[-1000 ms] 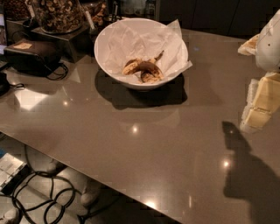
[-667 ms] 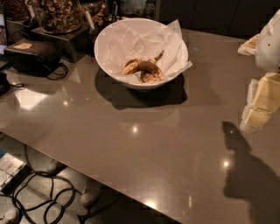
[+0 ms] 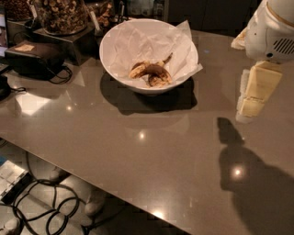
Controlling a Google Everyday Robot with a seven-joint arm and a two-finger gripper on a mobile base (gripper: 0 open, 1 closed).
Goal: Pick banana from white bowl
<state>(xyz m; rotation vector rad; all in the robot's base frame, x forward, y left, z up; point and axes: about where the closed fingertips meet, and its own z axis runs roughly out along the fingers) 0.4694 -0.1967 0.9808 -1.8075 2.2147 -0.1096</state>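
Note:
The white bowl (image 3: 115,50) stands on the grey table toward the back, lined with crumpled white paper. The banana (image 3: 151,73) lies in the bottom of the bowl, small, curved, dull yellow with large dark brown patches. My gripper (image 3: 254,93) hangs at the right edge of the view, cream-coloured under the white arm (image 3: 271,32). It is above the table, well to the right of the bowl and apart from it. It holds nothing that I can see. Its shadow falls on the table below it.
A glass jar of brown snacks (image 3: 62,13) stands on a metal stand behind and left of the bowl. A black device with a cable (image 3: 34,59) sits at the left. The table's front edge (image 3: 92,176) runs diagonally, with cables (image 3: 46,202) on the floor below.
My gripper and arm have shifted a little to the left, toward the bowl. The bowl and the banana have not moved.

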